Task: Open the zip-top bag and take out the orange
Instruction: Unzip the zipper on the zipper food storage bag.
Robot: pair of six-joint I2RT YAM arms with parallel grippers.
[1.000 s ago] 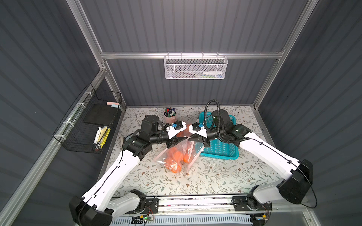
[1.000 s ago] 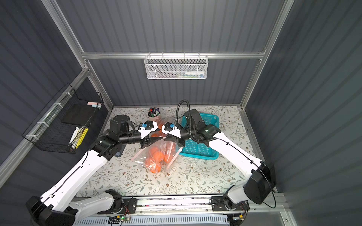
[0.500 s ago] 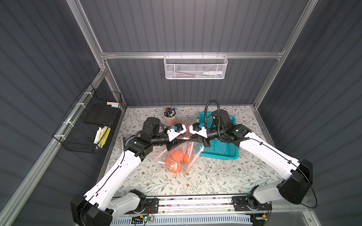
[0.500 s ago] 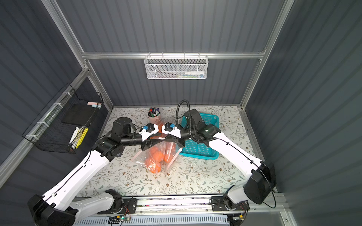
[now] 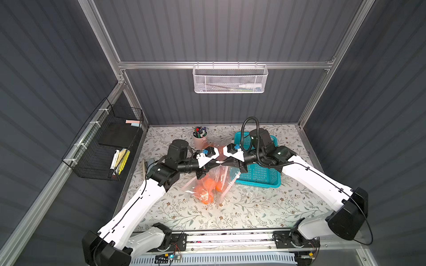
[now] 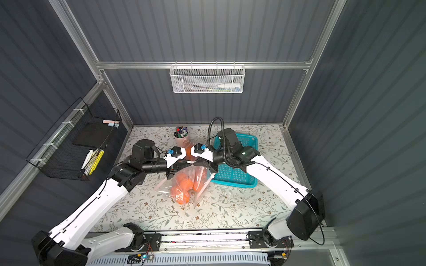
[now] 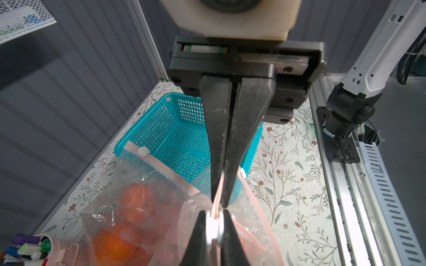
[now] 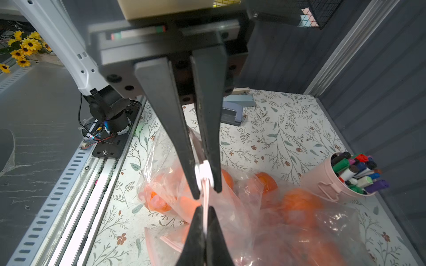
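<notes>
- A clear plastic zip-top bag [image 5: 222,182] hangs between both hands above the middle of the table. It holds round oranges [image 5: 205,187], at least three.
- The right hand is pinched closed on the bag's pink zip strip [image 7: 217,195]. The left hand is closed on the white slider [image 8: 204,172].
- Both arms reach inward with forearms roughly level, and the hands point tip to tip.
- The floral-print table [image 5: 253,207] stands inside dark ribbed walls [image 5: 230,34].
- One teal perforated basket [image 5: 258,175] sits just beside the bag, and one pink cup of markers [image 5: 200,138] stands behind it.
</notes>
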